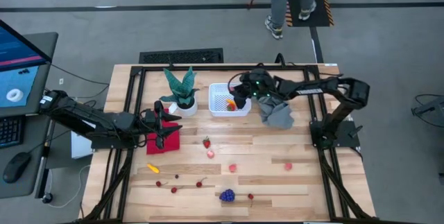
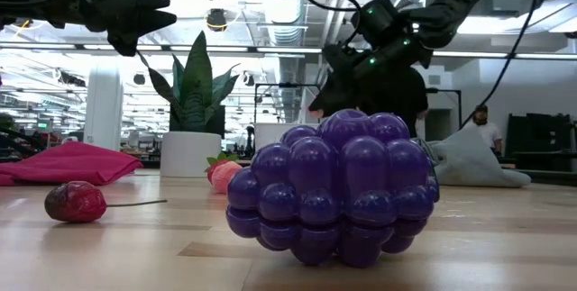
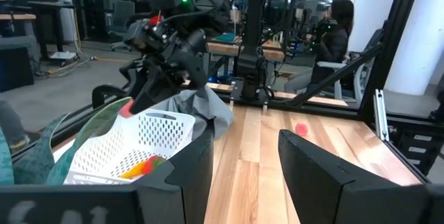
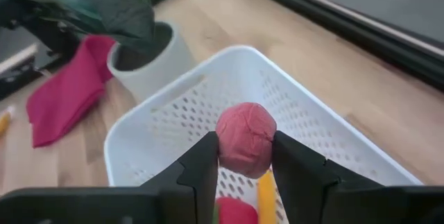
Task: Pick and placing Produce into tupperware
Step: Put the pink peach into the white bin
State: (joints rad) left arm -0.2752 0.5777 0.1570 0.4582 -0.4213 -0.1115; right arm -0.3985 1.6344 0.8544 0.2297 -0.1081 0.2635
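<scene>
Right up against the low camera sits the purple grape bunch [image 2: 334, 187], at the table edge farthest from the white bin [image 1: 229, 100]. That bin is the landmark here. Over it hangs the right gripper [image 4: 243, 156], its two fingers pressed against a pink ball [image 4: 245, 139]; it is grasping the ball directly above the bin's perforated floor. Already inside the bin lie a yellow piece [image 4: 266, 197] and something red [image 4: 234, 211] beside it.

Just beside the bin, on the left arm's side, stands the potted plant [image 1: 182, 89] in its round white pot. Past the plant lies the red cloth [image 1: 165, 141], and the left gripper [image 1: 161, 125] hovers over it with fingers parted and nothing between them. On the bin's other side a grey cloth [image 1: 276, 113] lies crumpled beneath the right arm.

Away from the bin, toward the grape bunch, the rest of the produce is scattered: a strawberry [image 1: 206, 142], more pink balls [image 1: 233, 168], a yellow piece [image 1: 152, 168], and dark cherries [image 1: 175, 189].

The main risk, as I judge it, is the ball itself. Round and light, it could bounce off the hard floor or off the pieces already inside and hop over the low wall. It could also cling to one finger and fall off-centre, near the rim.
</scene>
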